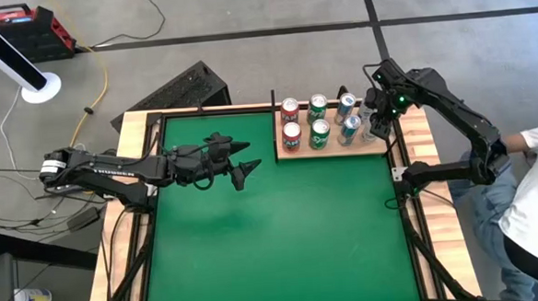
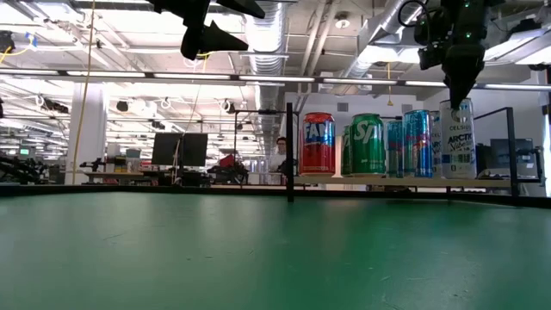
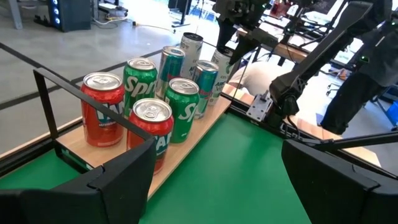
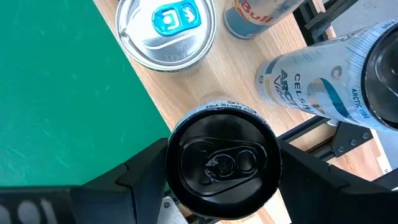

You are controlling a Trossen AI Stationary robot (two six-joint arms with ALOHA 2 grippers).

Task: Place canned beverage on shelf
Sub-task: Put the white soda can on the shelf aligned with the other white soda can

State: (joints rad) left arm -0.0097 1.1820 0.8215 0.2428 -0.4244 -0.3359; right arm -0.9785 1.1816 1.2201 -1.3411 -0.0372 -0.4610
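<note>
Right gripper (image 4: pixel 217 163) grasps black-topped can (image 4: pixel 221 163) over shelf (image 4: pixel 205 87); off-centre release could tip it into neighbouring white can (image 4: pixel 323 84).

My left gripper (image 3: pixel 214 180) jaws wide apart, nothing between them, over green felt (image 3: pixel 224 168). Ahead: shelf (image 3: pixel 193 134) with two red cans (image 3: pixel 102 115), two green cans (image 3: pixel 183 109), blue cans behind (labels unclear). Right gripper (image 3: pixel 227 59) sits at a white can (image 3: pixel 221 65) at the shelf's far end.
</note>
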